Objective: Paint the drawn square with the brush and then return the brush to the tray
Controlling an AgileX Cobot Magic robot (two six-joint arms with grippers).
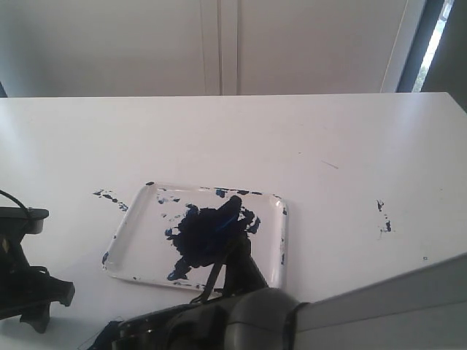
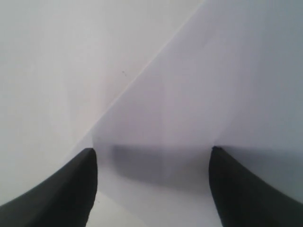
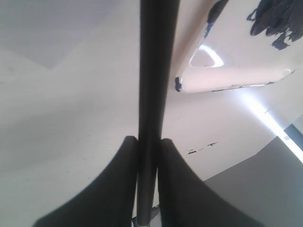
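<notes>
Right gripper (image 3: 147, 142) is clamped on the brush (image 3: 154, 71). The handle is pointed straight out from the jaws, tip away from the paint blotch (image 1: 204, 233) in the tray (image 1: 128, 226). Left gripper (image 2: 152, 150) is spread wide, nothing held, parked farther off. Drawn square can't be spotted, tbh.

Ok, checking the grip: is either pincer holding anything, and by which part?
Right pincer grips the long thin black brush by its handle; left pincer is open, empty.

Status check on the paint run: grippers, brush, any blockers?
Left gripper open, empty, left of the tray. Right gripper shut on the brush, tip away from the tray's paint blotch. Nothing seen blocking.
</notes>
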